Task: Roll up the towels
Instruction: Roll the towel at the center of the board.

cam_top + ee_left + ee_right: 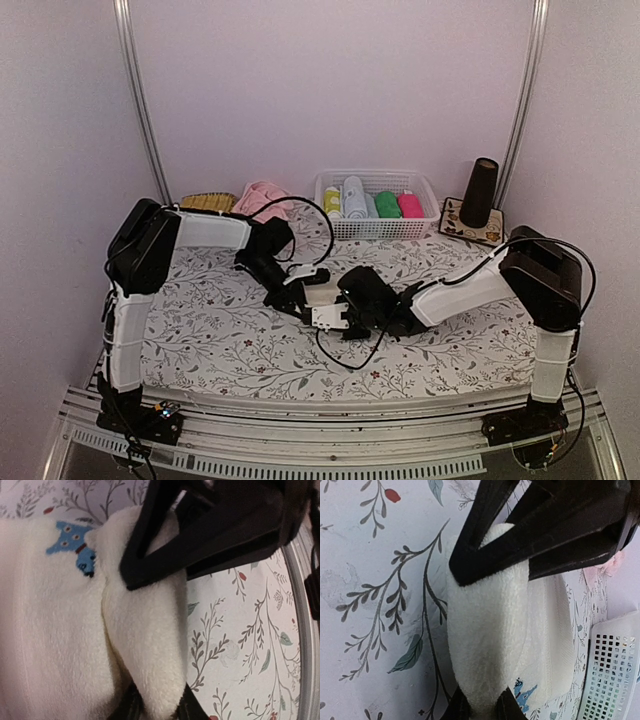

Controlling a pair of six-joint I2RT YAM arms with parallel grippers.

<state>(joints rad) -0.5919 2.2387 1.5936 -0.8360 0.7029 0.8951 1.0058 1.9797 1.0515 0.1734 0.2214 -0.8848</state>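
Observation:
The cream towel lies mid-table between both arms, partly rolled, with a blue dog motif showing. My left gripper is opening around a thick fold at one end of the cream towel. Facing it, my right gripper is shut on the rolled end of the cream towel. In the top view the left gripper and right gripper nearly meet over it. The pale pink towel lies crumpled at the back, left of the basket.
A white basket at the back holds several coloured towel rolls. A black cone stands on a patterned mat at the back right. A woven yellow item lies back left. The floral tablecloth covers the table.

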